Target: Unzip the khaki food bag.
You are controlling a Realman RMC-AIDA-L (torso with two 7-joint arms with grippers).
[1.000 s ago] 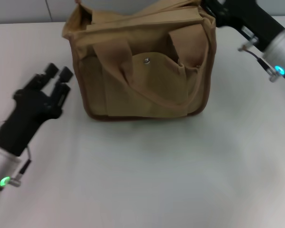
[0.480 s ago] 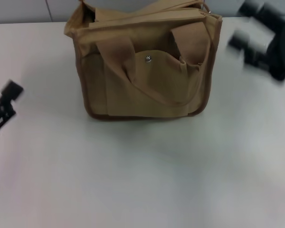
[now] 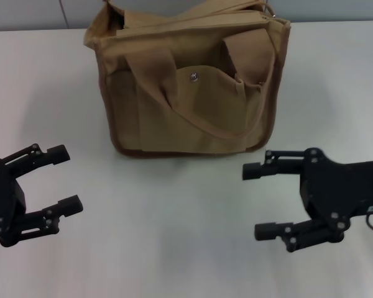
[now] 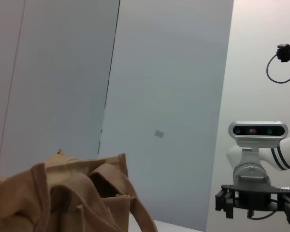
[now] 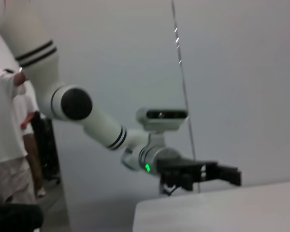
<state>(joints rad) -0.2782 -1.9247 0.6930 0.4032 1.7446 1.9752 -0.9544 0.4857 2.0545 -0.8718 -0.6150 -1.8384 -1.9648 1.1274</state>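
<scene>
Khaki food bag (image 3: 186, 84) sits mid far edge of tabletop (image 3: 174, 248). My left tool (image 3: 57, 180) and right tool (image 3: 261, 202) released near front edge; I'd brace bag, then pull zipper.

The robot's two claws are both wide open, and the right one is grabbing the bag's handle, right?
Not quite. Both are open, but the right gripper grabs nothing: the head view shows it over the bare table, in front of the khaki food bag and apart from it. The left gripper is likewise clear of it.
</scene>
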